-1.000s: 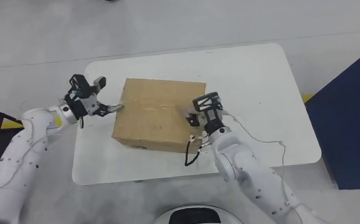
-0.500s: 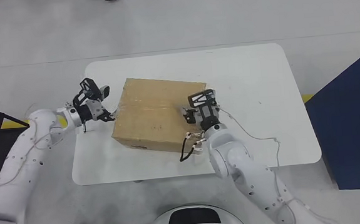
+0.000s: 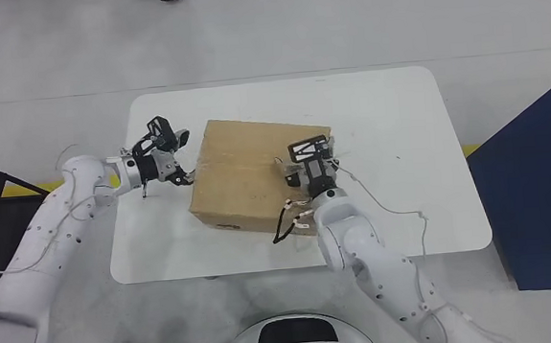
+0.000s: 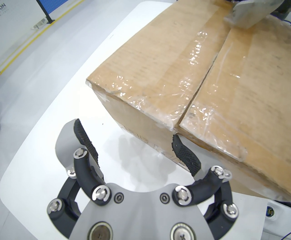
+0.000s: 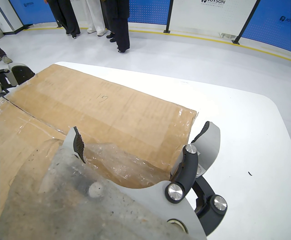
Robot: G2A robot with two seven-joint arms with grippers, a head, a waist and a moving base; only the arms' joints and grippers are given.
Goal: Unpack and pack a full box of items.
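1. The left arm [image 3: 54,225] comes in from the robot's left side, elbow bent, forearm angled inward toward the other arm
2. The left gripper [image 4: 127,134] is level and low, its two black-padded fingers [image 4: 185,156] spread wide apart
3. The right arm [image 3: 378,260] extends forward, away from the robot
4. The right gripper [image 5: 141,131] also has its jaws spread wide, holding nothing

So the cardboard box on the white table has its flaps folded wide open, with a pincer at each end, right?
Not quite: the cardboard box has its flaps lying flat and shut, as the left wrist view shows. It sits on the white table, with the left pincer and right pincer at its ends.
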